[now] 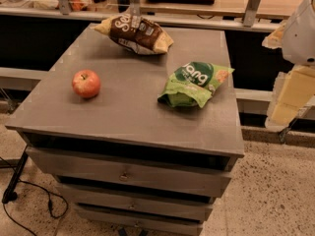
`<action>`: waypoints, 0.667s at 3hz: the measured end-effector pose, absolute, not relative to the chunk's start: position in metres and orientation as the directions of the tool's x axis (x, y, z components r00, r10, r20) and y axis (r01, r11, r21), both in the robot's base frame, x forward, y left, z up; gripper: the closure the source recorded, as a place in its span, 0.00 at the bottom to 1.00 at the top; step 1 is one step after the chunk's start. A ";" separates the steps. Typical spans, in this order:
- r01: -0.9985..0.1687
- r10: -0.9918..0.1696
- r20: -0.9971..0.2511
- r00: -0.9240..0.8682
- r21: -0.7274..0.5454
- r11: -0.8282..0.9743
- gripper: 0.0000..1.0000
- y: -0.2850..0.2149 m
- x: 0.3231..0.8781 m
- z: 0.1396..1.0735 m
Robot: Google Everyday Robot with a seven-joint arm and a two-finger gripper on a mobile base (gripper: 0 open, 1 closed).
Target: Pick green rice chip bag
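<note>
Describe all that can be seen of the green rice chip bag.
The green rice chip bag is a crinkly bright green packet with a dark green circle, white lettering and a small orange patch at its far right corner. It looks closed and puffed, lying flat on the right part of the grey cabinet top, apart from the apple and the brown bag. Only the top touches it; the gripper hangs further right, beside the cabinet.

We see the green chip bag [196,84] as crinkly, glossy plastic, and the brown bag [135,33] likewise. The apple [86,83] has smooth, shiny skin. The desk [123,109] looks matt grey. At the right edge, the pincer [289,102] looks like pale matt plastic.
</note>
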State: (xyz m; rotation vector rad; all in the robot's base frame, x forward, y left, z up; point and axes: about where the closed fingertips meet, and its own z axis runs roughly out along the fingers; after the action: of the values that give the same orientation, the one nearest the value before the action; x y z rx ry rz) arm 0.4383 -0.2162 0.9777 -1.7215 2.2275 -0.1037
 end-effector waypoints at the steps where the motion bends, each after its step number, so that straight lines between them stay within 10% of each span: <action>1: -0.929 -0.953 -0.208 -0.220 -0.251 0.270 0.00 -0.216 0.438 0.978; 2: -0.947 -0.952 -0.275 -0.136 -0.245 0.206 0.00 -0.193 0.445 0.973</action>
State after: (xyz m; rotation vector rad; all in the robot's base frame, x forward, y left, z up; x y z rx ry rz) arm 0.4450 -0.1926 0.9732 -1.7734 2.1207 -0.0165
